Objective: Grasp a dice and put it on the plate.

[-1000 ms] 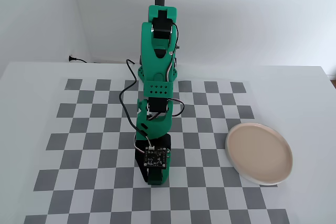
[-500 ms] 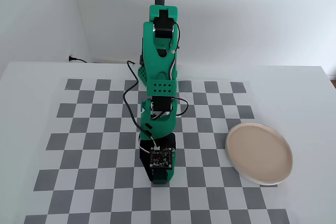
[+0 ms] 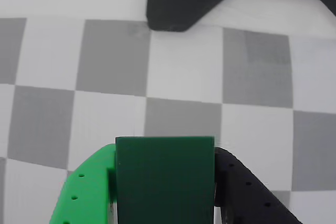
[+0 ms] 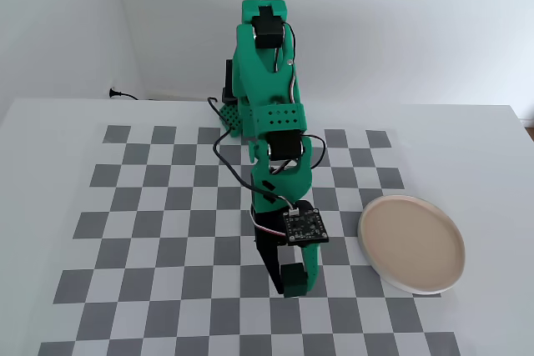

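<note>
Squarely clamped — matte cubic dice [image 3: 164, 179] between gripper [image 3: 165, 192] fingers, checkered mat [image 3: 184, 77] beyond.

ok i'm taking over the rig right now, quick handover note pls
Gripper: shut on the dice, which sits between the green finger and the black finger in the wrist view. In the fixed view the dice can be made out at the gripper.
Plate: empty, on the checkered mat, to the right of the gripper in the fixed view.
Done: the dice is grasped.
Left: carry it right until it is over the plate, then release it there.
</note>
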`<state>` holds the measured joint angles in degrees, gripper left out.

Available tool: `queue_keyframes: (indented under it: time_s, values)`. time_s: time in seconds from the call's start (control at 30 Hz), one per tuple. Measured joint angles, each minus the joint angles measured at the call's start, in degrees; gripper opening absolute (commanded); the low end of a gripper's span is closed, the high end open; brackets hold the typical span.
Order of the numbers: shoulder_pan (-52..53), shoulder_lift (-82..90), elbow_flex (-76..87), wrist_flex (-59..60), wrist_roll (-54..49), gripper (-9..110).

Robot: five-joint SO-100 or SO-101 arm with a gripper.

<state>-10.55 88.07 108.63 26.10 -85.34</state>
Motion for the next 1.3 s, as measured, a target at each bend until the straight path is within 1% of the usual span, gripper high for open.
queue_keyframes:
  time_s: [0.27, 0.7, 0.83, 1.3]
  values:
    - [-7.03, 0.00, 0.00, -6.59, 0.00, -4]
    - [-18.63, 3.25, 0.00, -3.96, 0.00, -4]
    - [-21.97, 3.96, 0.00, -1.14, 0.53, -4]
    - [-34.10, 18.28, 0.00, 13.71, 2.11, -4]
